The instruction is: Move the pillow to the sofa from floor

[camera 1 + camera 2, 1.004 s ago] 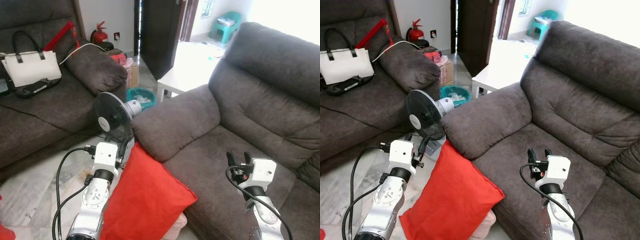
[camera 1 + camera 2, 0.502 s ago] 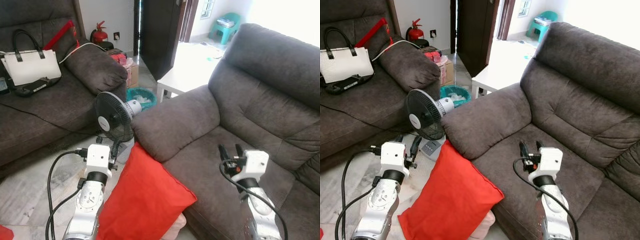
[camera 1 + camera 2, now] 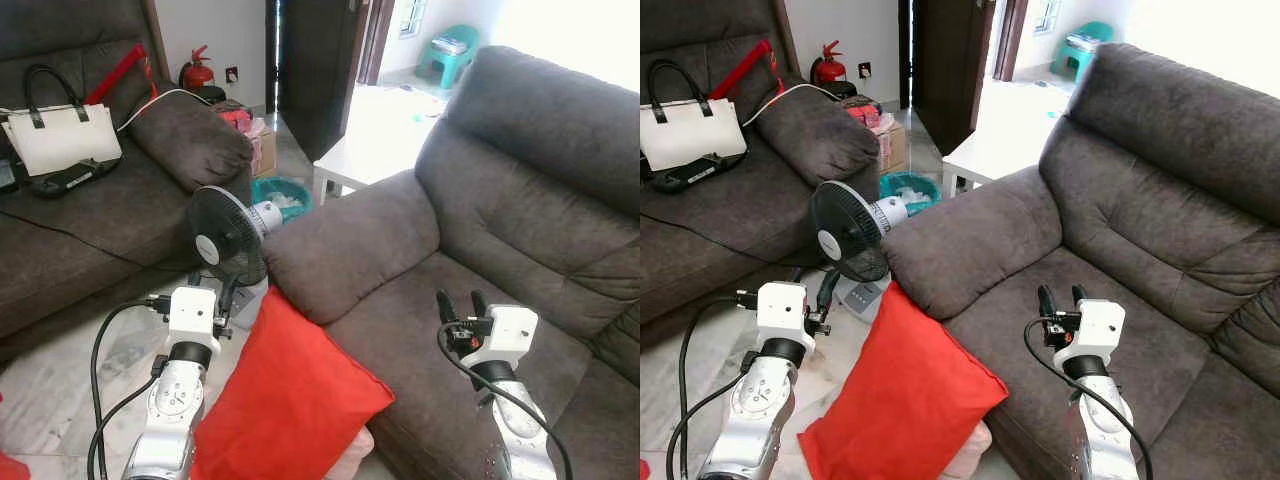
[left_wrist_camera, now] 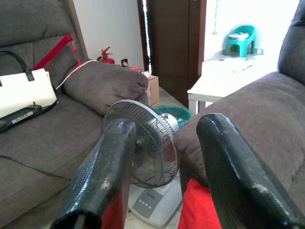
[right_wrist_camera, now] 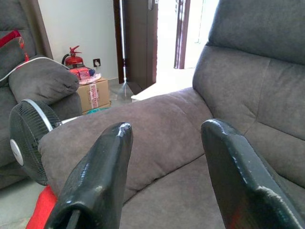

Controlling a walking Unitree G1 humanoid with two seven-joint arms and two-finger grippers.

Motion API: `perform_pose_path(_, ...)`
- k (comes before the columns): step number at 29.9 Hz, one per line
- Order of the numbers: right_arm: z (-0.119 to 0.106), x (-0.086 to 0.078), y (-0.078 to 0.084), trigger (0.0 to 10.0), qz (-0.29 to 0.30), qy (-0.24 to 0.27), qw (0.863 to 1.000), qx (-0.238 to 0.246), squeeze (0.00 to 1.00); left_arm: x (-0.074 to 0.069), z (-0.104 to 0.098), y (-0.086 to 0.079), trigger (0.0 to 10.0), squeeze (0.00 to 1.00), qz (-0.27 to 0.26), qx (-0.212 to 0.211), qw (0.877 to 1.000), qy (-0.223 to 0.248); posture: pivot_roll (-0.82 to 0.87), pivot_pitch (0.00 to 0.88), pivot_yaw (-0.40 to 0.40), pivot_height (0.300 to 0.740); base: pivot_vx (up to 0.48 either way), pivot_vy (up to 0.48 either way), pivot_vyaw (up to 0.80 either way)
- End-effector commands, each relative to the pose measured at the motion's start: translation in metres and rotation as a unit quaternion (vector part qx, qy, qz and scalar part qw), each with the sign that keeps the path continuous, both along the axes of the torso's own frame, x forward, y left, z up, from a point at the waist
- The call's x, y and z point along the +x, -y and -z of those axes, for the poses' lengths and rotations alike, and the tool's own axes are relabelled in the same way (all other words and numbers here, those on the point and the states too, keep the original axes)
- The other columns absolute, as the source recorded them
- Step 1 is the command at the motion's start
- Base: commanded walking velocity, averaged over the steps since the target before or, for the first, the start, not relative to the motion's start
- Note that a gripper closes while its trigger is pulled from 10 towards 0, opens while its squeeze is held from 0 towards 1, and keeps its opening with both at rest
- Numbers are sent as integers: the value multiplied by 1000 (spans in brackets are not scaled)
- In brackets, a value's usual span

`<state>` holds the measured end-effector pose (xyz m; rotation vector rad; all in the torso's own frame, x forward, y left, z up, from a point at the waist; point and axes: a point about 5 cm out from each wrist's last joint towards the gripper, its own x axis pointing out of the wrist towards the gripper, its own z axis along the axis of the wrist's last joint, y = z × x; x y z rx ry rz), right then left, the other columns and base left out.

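A red pillow (image 3: 290, 400) stands on the floor, leaning against the front of the dark grey sofa (image 3: 520, 200) below its armrest (image 3: 350, 245). My left gripper (image 3: 222, 295) is open just left of the pillow's top edge and holds nothing. In the left wrist view the left gripper (image 4: 167, 123) has the pillow's red corner (image 4: 200, 210) low between its fingers. My right gripper (image 3: 458, 303) hovers open and empty over the sofa seat (image 3: 420, 340). The right wrist view has the right gripper (image 5: 167, 127) facing the armrest.
A black standing fan (image 3: 228, 236) is on the floor right behind the pillow and my left gripper. A second grey sofa (image 3: 90, 220) at the left carries a white handbag (image 3: 62, 135). A white side table (image 3: 355, 155) and a teal bin (image 3: 283, 192) lie beyond the armrest.
My left arm has drawn a little to the left, away from the pillow. My right gripper has shifted slightly left over the seat. The pillow has not moved.
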<state>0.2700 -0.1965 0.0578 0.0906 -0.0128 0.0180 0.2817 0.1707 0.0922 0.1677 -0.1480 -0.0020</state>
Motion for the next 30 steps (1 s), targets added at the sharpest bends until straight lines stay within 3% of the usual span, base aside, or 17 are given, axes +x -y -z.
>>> perform_pose_path(1, -5, 1, 3, 10000, 8, 9, 1000, 1, 0, 3, -2, 5, 10000, 0, 11, -8, 1000, -1, 48, 0, -88, 740, 0, 0, 0)
perform_pose_path(12, 2, 3, 5, 10000, 16, -19, 1000, -3, 0, 8, -4, 2, 10000, 0, 16, -4, 1000, -2, 48, 0, -78, 740, 0, 0, 0)
perform_pose_path(30, -1, 10, 2, 10000, 3, -26, 1000, -16, 0, 6, -4, 5, 10000, 0, 12, -7, 1000, -2, 60, 0, -102, 611, 0, 0, 0)
